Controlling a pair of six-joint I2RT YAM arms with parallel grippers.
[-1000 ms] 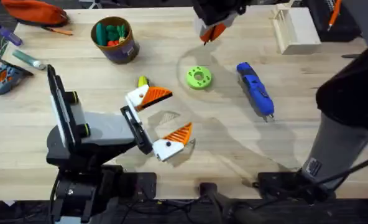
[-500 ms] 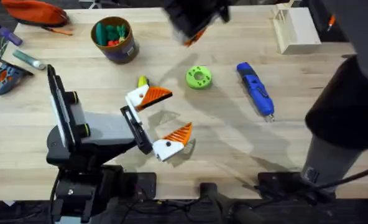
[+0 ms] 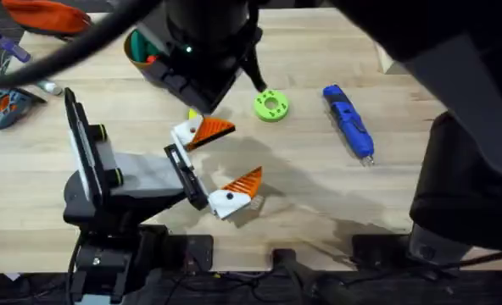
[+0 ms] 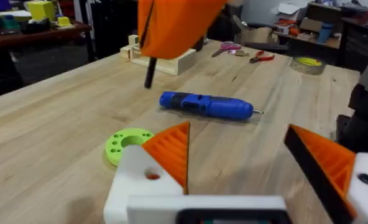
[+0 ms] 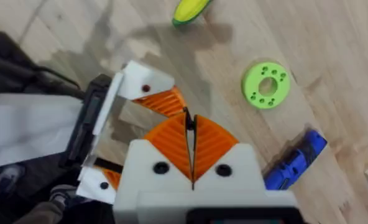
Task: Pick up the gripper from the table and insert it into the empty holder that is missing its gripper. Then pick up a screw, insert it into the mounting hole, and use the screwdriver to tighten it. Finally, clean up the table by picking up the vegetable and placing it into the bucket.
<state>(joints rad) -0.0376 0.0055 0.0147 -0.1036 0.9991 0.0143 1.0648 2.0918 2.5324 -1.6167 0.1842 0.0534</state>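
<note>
Right wrist: closed right hand [image 5: 191, 146] pinching a screw, vegetable [image 5: 192, 10] well beyond.

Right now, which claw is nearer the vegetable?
Left. The left claw is lower, one finger beside the vegetable; the right claw hovers well above both.

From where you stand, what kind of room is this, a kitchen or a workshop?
Most likely a workshop or robotics lab: a wooden workbench carries a blue electric screwdriver, pliers and a tape roll lie farther back, and cluttered desks stand behind.
</note>
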